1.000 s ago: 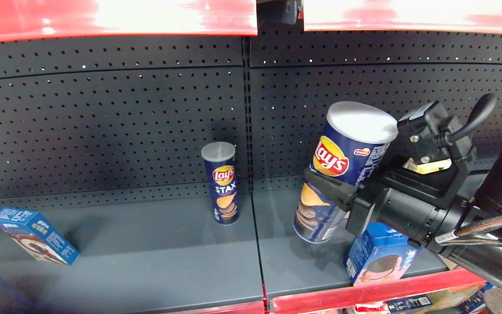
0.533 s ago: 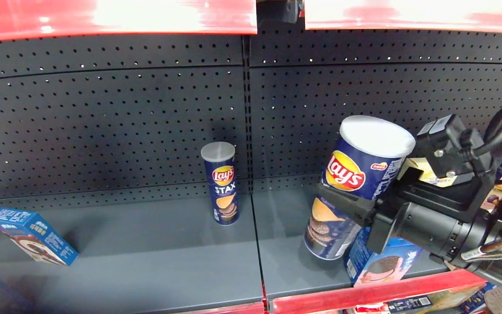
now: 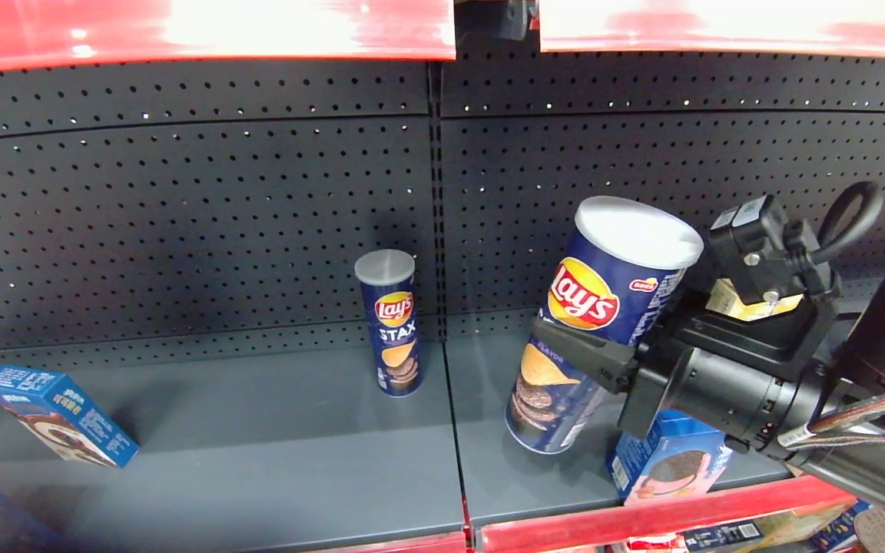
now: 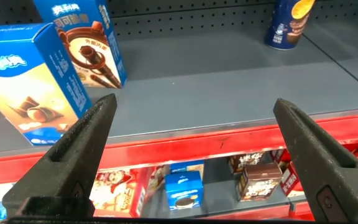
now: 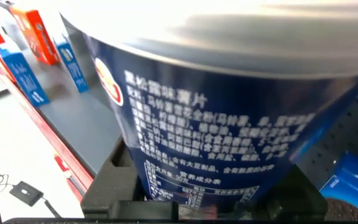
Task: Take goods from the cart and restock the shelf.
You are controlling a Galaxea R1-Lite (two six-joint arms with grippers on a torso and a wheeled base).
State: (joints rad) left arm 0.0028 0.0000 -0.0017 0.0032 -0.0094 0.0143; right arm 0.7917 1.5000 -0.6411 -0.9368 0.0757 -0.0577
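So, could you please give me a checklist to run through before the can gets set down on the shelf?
1. Grip, right gripper shut on held chip can: ok.
2. Held chip can upright: not ok, it tilts.
3. Its base resting on the shelf: cannot tell.
4. Gap to the standing chip can: ok.
5. Clearance from the blue cookie box under the gripper: cannot tell.
6. Other arm, left gripper open: ok.

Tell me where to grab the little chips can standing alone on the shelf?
Probably around the middle of the little chips can, coming from the front: it stands upright with space on both sides, and the back wall is close behind.
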